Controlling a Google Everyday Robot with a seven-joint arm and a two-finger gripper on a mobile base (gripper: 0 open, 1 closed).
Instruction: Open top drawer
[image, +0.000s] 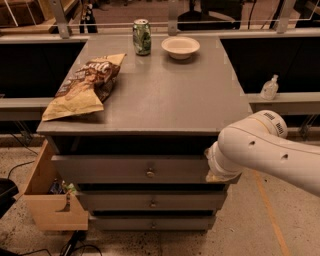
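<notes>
The top drawer (110, 169) is the widest grey front under the cabinet top, with a small round metal knob (150, 173) at its centre. A dark gap shows above its panel. My gripper (214, 170) is at the drawer's right end, at the tip of the white arm (265, 150), which reaches in from the right. The arm's wrist covers the drawer's right corner. The gripper is well to the right of the knob.
On the cabinet top (165, 100) lie a chip bag (82, 85), a green can (142, 36) and a white bowl (180, 46). Two narrower grey drawers (152, 202) sit below. A plywood box (50, 200) juts out at the left. A small bottle (270, 87) stands on the right ledge.
</notes>
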